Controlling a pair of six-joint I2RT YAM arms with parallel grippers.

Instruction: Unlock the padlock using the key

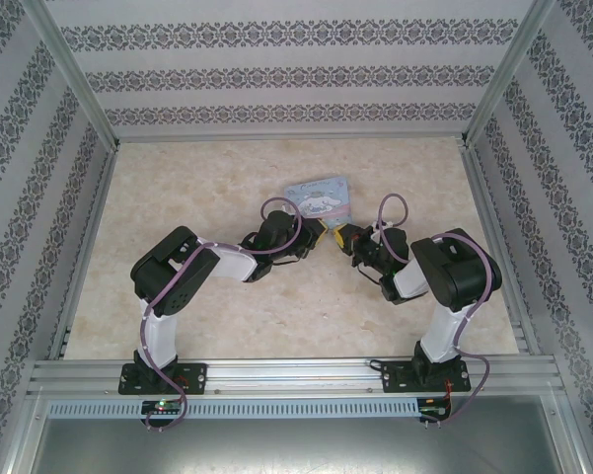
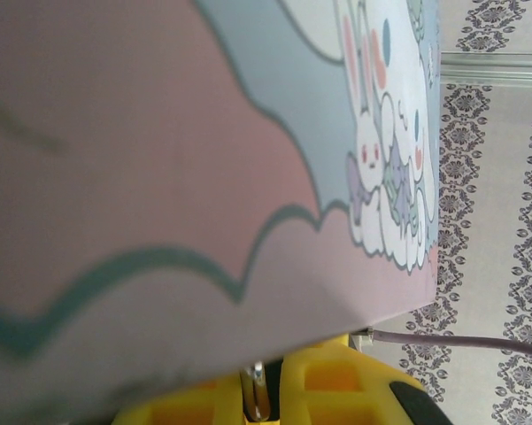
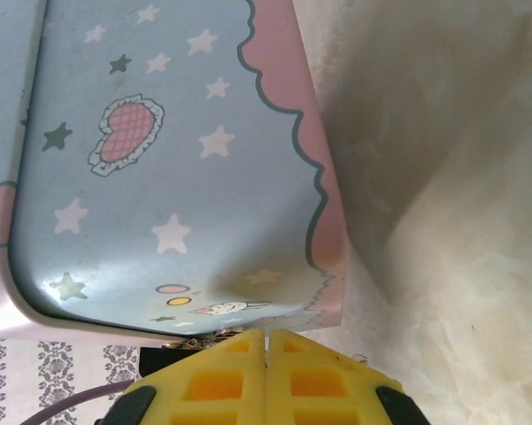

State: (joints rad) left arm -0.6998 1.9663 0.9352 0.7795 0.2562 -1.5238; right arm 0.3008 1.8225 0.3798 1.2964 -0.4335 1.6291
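The light-blue and pink cartoon tin [image 1: 316, 196] lies at the table's middle, and both grippers meet at its near edge. My left gripper [image 1: 320, 235] comes in from the left. In the left wrist view the tin [image 2: 204, 177] looms close above the left gripper [image 2: 264, 379], which is shut on a thin silvery loop [image 2: 258, 390] that looks like the padlock's shackle. The blue-teal body is hidden. My right gripper [image 1: 343, 238] [image 3: 266, 336] has its yellow fingers pressed together under the tin [image 3: 177, 177]. Small metal glints [image 3: 199, 336] show at its tips. The key is hidden.
The marble tabletop [image 1: 227, 178] stretches around the tin and to the right of it [image 3: 460, 221]. Patterned walls [image 1: 276, 79] and aluminium posts [image 1: 74, 79] fence the table on three sides. A purple cable [image 2: 460, 342] runs past the left fingers.
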